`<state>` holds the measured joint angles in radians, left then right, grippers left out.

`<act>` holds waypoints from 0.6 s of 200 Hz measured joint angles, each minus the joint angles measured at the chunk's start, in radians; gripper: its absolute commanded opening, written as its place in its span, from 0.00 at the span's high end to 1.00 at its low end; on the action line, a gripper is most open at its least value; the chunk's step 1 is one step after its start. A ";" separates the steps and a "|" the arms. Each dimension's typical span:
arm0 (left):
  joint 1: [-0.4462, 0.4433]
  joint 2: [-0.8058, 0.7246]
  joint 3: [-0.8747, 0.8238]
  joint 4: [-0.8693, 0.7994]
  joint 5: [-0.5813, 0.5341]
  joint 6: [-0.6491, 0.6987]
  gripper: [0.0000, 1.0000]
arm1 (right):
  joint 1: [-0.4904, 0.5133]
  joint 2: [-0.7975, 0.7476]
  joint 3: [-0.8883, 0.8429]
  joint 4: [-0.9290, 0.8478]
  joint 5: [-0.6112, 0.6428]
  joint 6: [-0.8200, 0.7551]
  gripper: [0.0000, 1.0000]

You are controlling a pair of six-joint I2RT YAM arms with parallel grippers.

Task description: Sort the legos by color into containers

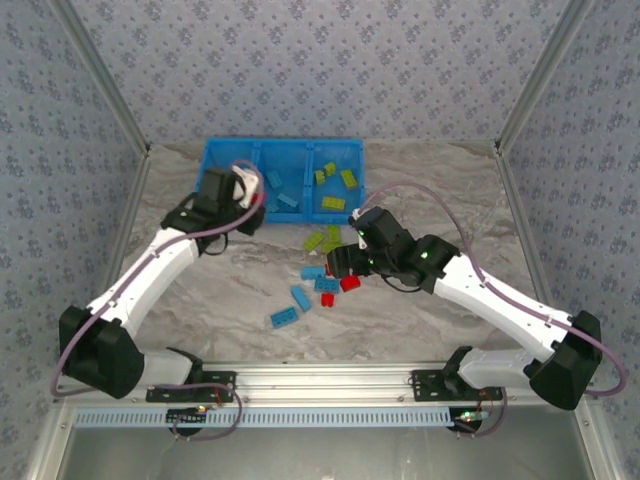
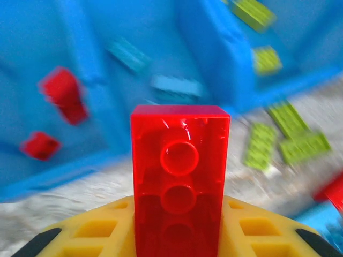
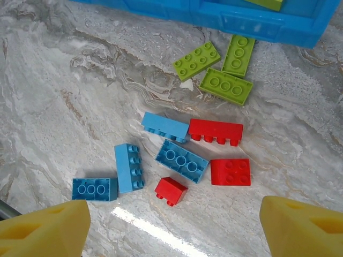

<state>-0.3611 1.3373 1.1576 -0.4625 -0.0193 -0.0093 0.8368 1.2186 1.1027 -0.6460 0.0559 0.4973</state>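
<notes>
Pinching a red brick [image 2: 180, 176] upright in the left gripper [image 2: 179, 227], just in front of the near wall of the blue bin [image 2: 209, 64]. Already sorted in there: red in the left compartment, light blue in the middle, yellow-green on the right. Over at the right gripper [image 3: 174, 227]: spread wide, hovering above the loose legos [image 3: 182, 160] on the marbled table [image 3: 64, 80]. Three red, four blue, three green nearest the bin.
</notes>
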 measured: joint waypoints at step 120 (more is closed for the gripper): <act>0.242 0.708 0.628 -0.077 -0.045 -0.119 0.52 | 0.010 -0.077 -0.014 -0.002 0.016 0.011 0.15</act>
<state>-0.1188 2.0453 1.7855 -0.5396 -0.0647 -0.1280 0.8463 1.1412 1.0882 -0.6479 0.0715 0.5087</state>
